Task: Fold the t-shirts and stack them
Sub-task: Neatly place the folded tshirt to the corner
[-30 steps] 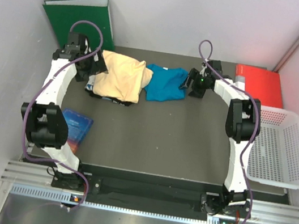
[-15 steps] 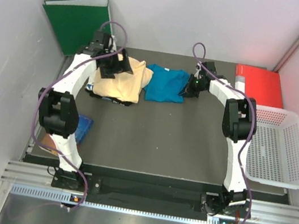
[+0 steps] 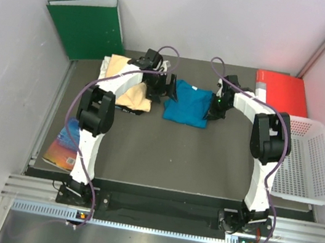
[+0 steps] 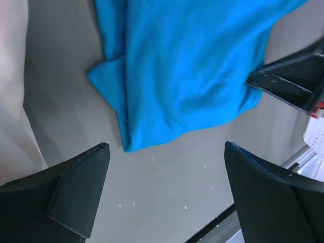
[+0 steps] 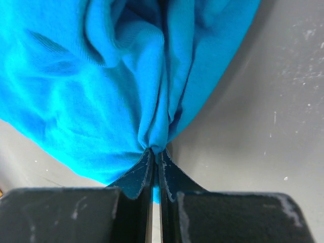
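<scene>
Right gripper (image 5: 156, 156) has its jaws pinched tight on a gathered fold of the teal-blue t-shirt (image 3: 188, 104), and the wrist view shows the cloth bunching into creases right where the two tips meet. That grip sits on the shirt's right edge, seen from above.

The shirt lies roughly folded on the dark worktop (image 3: 169, 154), toward the far side and about midway between the two arms.

Over on the other side, the left gripper (image 3: 169, 89) hangs just off the shirt's left edge with its jaws spread wide and nothing between them. Its own camera looks down past both open fingers (image 4: 76, 187) at a corner of blue cloth and bare worktop.

The pale yellow-orange t-shirt (image 3: 134, 97) is heaped to the left, partly under the left arm, close to the blue one. Whether the two touch, I cannot tell.

A green binder (image 3: 85, 24) leans at the far left corner, a red folder (image 3: 283, 92) lies at the far right, and a white basket (image 3: 305, 164) sits at the right edge.
</scene>
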